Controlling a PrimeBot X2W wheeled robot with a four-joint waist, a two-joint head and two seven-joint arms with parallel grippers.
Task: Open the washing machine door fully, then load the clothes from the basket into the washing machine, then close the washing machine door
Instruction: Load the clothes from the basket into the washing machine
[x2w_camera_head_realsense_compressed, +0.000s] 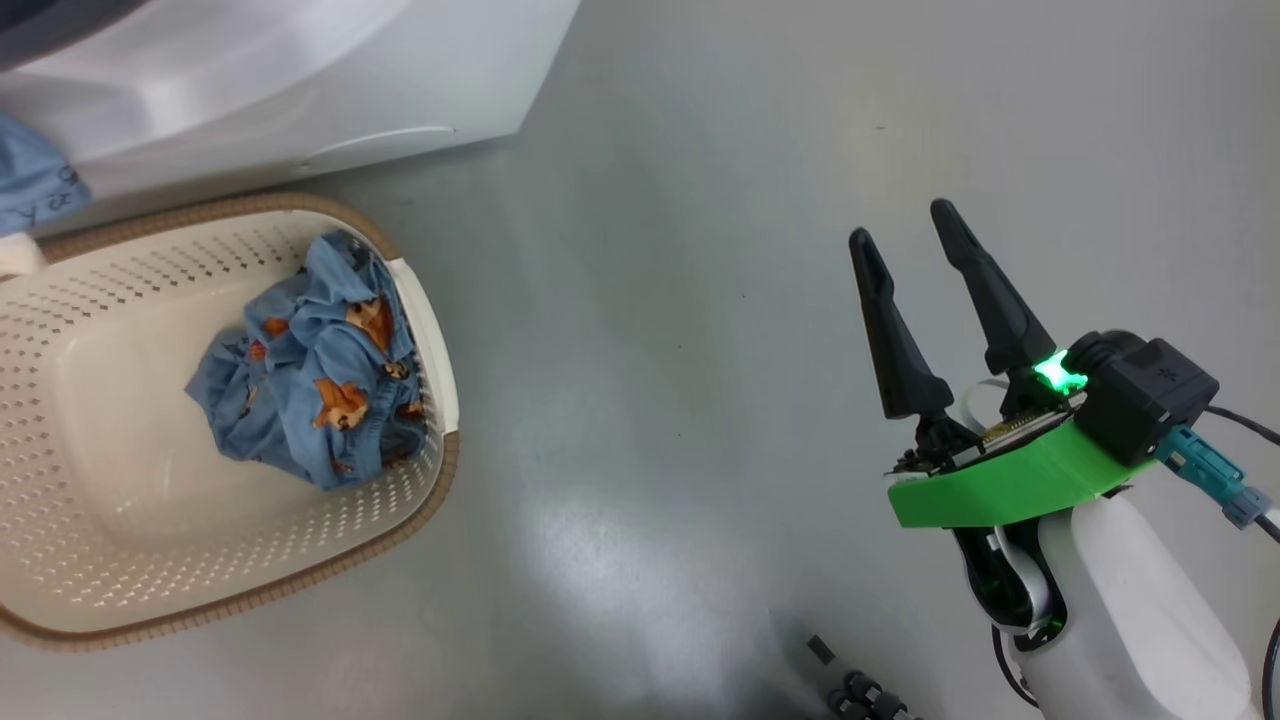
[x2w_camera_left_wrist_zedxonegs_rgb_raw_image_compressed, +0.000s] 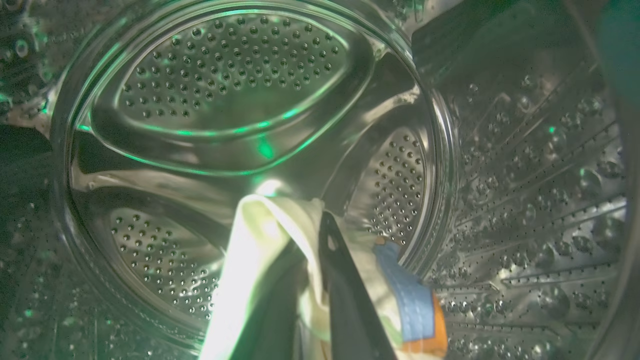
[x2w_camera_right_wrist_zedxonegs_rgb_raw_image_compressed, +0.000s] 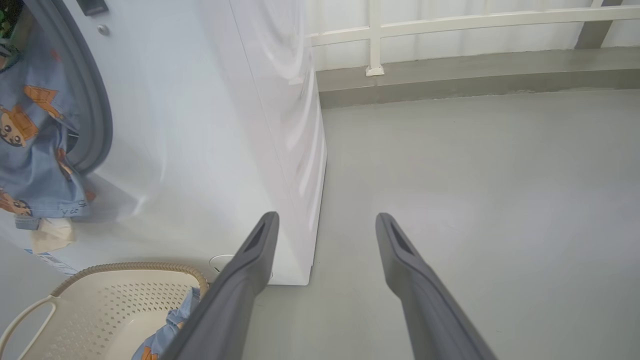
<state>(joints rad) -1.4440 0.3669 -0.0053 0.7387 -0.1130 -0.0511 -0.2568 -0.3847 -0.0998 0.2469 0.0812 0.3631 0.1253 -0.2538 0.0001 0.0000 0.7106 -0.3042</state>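
Grey floor (x2w_camera_head_realsense_compressed: 700, 400) runs past the white washing machine (x2w_camera_right_wrist_zedxonegs_rgb_raw_image_compressed: 200, 125), and the basket (x2w_camera_head_realsense_compressed: 120, 500) sits just beside the washer's front. One bundle of blue clothes (x2w_camera_head_realsense_compressed: 310, 380) lies in the basket. Another garment (x2w_camera_right_wrist_zedxonegs_rgb_raw_image_compressed: 35, 150) hangs from the washer's mouth; the black marks on its hem and the sticker (x2w_camera_right_wrist_zedxonegs_rgb_raw_image_compressed: 49, 260) below are too small to read. Inside the drum (x2w_camera_left_wrist_zedxonegs_rgb_raw_image_compressed: 225, 75), the left gripper (x2w_camera_left_wrist_zedxonegs_rgb_raw_image_compressed: 324, 240) is clamped on cream cloth (x2w_camera_left_wrist_zedxonegs_rgb_raw_image_compressed: 260, 235). Right of the washer, the right gripper (x2w_camera_head_realsense_compressed: 900, 225) hangs with fingers spread, holding nothing.

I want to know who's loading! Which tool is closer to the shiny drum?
Left. The left tool is inside the drum, shut on a garment; the right tool hangs open over the floor, outside the washing machine.
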